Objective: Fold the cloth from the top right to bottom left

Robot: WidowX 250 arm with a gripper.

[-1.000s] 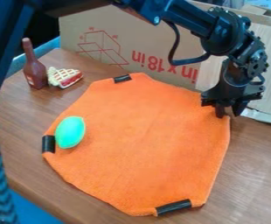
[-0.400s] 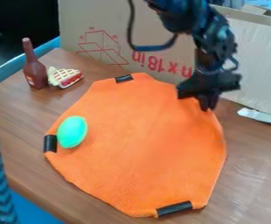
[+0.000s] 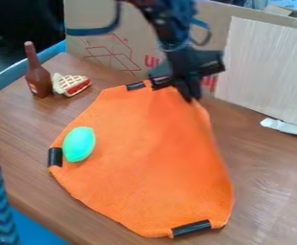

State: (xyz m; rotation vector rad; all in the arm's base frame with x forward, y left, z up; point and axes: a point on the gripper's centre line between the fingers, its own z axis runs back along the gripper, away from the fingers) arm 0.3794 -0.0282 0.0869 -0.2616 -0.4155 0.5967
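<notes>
An orange cloth (image 3: pixel 138 167) covers the middle and lower part of the frame, its right side drawn inward and up toward the gripper (image 3: pixel 189 94) at upper center, seen from close by. The black fingers are clenched on the cloth's upper edge, right of the black strip (image 3: pixel 135 86) there. The fold looks barely begun, and the likely next move is a low, slow carry toward lower left, with the pinched corner held just high enough to clear the layer beneath. Haste could drag the whole cloth or let the edge slip; once the corner lies over the lower left, it should be set flat before the grip is released. A green egg-shaped toy (image 3: pixel 79 144) rests on the cloth at left — a likely lump under the fold, and liable to roll if the fabric brushes it.

The brown wooden tabletop (image 3: pixel 266 177) runs to the right edge of the frame. Behind it stands a cardboard box (image 3: pixel 93 28) with red print, a pale panel (image 3: pixel 266 67) at upper right. At upper left — a brown toy bottle (image 3: pixel 38 74) beside a toy pie slice (image 3: pixel 72 84).
</notes>
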